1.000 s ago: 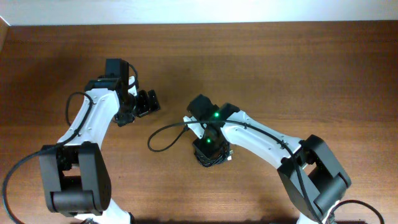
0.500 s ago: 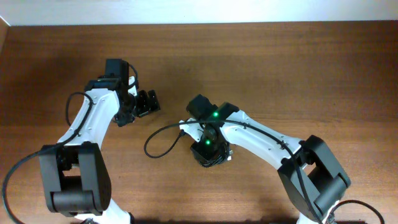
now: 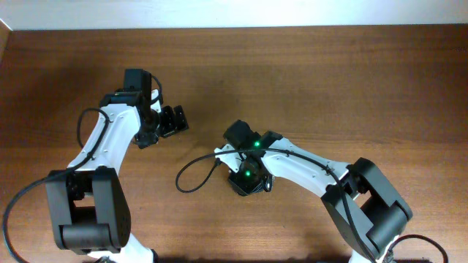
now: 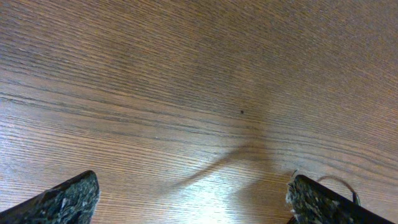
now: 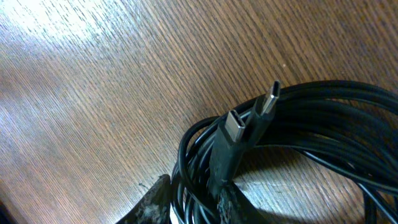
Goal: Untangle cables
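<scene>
"Where were the cables (image 5: 323, 102)?"

"Bunched mid-way across the table (image 3: 329, 73). The right gripper (image 5: 193, 202) was nipping a few strands, and the left gripper (image 4: 193, 200) gaped empty."

"Handling?"

"Light, limp and slippery, I'd judge. Best taken just behind a plug (image 5: 235, 126)."

cables (image 5: 311, 115) on the table (image 3: 329, 73), bundle between right jaws

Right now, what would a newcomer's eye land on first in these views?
The coiled black cables fill the right wrist view, two plug ends poking up side by side, strands pinched in the right gripper. From overhead, one loop of the right arm's own cable sprawls leftward off its wrist. The left gripper hangs wide open over the bare table, apart from it.
</scene>
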Robot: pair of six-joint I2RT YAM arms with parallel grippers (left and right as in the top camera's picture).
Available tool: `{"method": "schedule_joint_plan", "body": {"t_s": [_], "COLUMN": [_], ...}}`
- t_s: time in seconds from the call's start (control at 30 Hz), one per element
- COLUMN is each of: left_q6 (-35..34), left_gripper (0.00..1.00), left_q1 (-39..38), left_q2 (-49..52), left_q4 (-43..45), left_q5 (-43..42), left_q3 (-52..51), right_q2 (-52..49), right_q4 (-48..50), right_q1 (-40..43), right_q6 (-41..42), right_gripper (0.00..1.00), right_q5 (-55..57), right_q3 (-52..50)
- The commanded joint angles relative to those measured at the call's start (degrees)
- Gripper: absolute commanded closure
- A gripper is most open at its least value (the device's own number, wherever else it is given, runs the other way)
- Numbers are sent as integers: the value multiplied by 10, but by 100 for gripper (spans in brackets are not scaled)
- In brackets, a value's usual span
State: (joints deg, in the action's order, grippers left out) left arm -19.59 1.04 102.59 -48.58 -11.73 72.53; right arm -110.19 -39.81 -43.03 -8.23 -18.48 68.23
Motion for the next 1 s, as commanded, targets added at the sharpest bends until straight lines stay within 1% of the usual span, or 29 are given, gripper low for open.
{"method": "schedule_joint_plan", "body": {"t_s": [0.0, 0.03, 0.07, 0.1, 0.17, 0.3, 0.33, 0.37, 0.4, 0.43, 0.5, 0.53, 0.57, 0.6, 0.67, 0.7, 0.73, 0.77, 0.83, 0.93, 0.97], "left_q6": [-3, -3, -3, -3, -3, -3, -3, -3, -3, -3, -3, -3, -3, -3, -3, -3, -3, -3, -3, -3, -3], "left_gripper": [1, 1, 1, 1, 1, 1, 1, 1, 1, 1, 1, 1, 1, 1, 1, 1, 1, 1, 1, 1, 1], "left_q1": [-1, -1, -1, -1, -1, -1, -1, -1, -1, -1, -1, -1, -1, -1, -1, -1, -1, -1, -1, -1, -1], "left_q2": [-3, -3, -3, -3, -3, -3, -3, -3, -3, -3, -3, -3, -3, -3, -3, -3, -3, -3, -3, -3, -3], "left_q4": [1, 1, 1, 1, 1, 1, 1, 1, 1, 1, 1, 1, 1, 1, 1, 1, 1, 1, 1, 1, 1], "left_q5": [2, 2, 2, 2, 2, 2, 2, 2, 2, 2, 2, 2, 2, 2, 2, 2, 2, 2, 2, 2, 2], "left_q3": [3, 3, 3, 3, 3, 3, 3, 3, 3, 3, 3, 3, 3, 3, 3, 3, 3, 3, 3, 3, 3], "right_q2": [1, 1, 1, 1, 1, 1, 1, 1, 2, 4, 15, 20, 25, 28, 28, 29, 29, 29, 29, 28, 28], "right_q4": [9, 20, 29, 36, 45, 43, 43, 43, 42, 31, -46, -96, -154, -189, -193, -195, -202, -205, -205, -205, -211], "right_q1": [-5, -5, -5, -5, -5, -5, -5, -5, -4, -3, -1, 0, 0, 0, 0, 0, 0, 5, 32, 110, 134], "right_q6": [-5, -5, -5, -5, -5, -5, -6, -6, -5, -3, 5, 29, 33, 33, 36, 58, 61, 63, 114, 124, 123], "right_gripper": [73, 68, 68, 65, 64, 92, 93, 96, 96, 96, 96, 96, 96, 96, 96, 96, 96, 96, 96, 96, 96], "right_q5": [4, 5, 5, 5, 5, 5, 5, 5, 5, 2, -36, -54, -69, -65, -50, -56, -104, -176, -273, -499, -538], "right_q3": [-3, -3, -3, -3, -3, -3, -3, -3, -1, 10, 70, 111, 157, 191, 219, 224, 235, 252, 284, 296, 294]}}
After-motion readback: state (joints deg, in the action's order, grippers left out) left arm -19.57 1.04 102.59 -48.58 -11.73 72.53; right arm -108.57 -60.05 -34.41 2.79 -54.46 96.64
